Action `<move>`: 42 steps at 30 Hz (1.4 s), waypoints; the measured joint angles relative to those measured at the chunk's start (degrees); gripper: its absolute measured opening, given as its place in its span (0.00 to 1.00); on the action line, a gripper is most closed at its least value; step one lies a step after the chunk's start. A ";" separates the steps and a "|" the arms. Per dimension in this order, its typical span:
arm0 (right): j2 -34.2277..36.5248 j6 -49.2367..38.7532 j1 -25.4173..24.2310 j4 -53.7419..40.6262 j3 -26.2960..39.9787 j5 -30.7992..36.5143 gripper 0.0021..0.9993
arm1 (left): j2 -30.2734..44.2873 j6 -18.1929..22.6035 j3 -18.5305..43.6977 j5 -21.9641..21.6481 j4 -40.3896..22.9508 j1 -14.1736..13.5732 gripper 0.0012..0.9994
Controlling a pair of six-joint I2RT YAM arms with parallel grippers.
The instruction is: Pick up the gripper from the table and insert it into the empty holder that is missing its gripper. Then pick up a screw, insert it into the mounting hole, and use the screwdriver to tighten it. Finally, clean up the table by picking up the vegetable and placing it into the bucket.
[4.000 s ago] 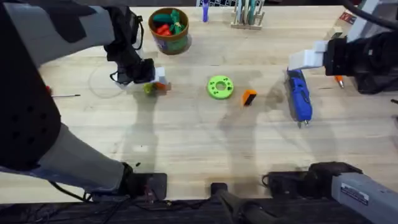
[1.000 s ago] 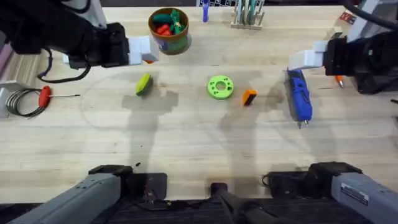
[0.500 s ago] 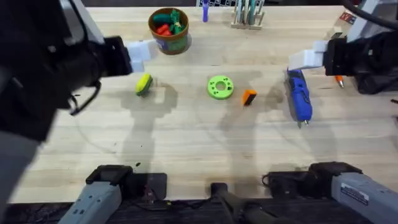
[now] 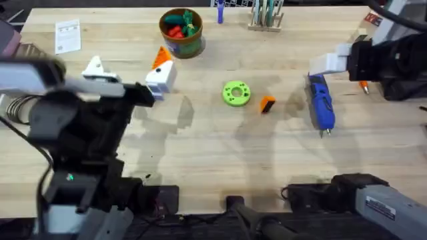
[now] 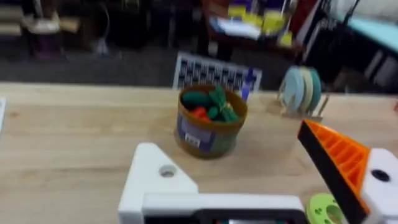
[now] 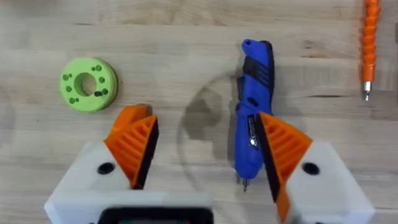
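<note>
Orange gripper wedge (image 4: pixel 267 104) lies loose on the table, untouched. Right gripper (image 6: pixel 208 152), fingers spread, hovers astride the blue screwdriver (image 6: pixel 254 118), with the wedge off to its side. Left gripper (image 4: pixel 127 73), also spread, hangs raised farther off, one white holder (image 5: pixel 158 180) bare (no orange pad). Likely risks: grabbing the screwdriver first, or a careless approach knocking the wedge against the neighbouring green disc (image 4: pixel 236 93).

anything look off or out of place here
Yes: the left gripper has an orange pad on one finger only; the white holder on the other is bare, its hole showing. The loose orange gripper lies on the table beside the green disc.
</note>
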 joint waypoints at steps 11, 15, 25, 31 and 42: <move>0.00 0.00 0.00 0.00 0.00 -0.01 0.93 | -13.59 -0.04 -8.36 2.60 2.65 0.00 0.99; 0.00 0.00 0.00 0.00 0.00 -0.01 0.93 | -17.46 -0.02 -10.84 4.50 2.34 0.00 0.99; 0.00 -0.01 0.00 0.00 0.00 -0.01 0.93 | -22.81 -0.02 -11.51 9.48 0.38 0.00 0.99; 0.00 0.00 0.00 0.00 0.00 0.01 0.93 | -22.81 -0.02 -11.51 15.20 -3.55 0.00 0.99; 0.00 -0.02 0.00 0.00 0.00 -0.01 0.93 | -27.20 4.80 -11.36 35.94 -17.24 3.58 0.99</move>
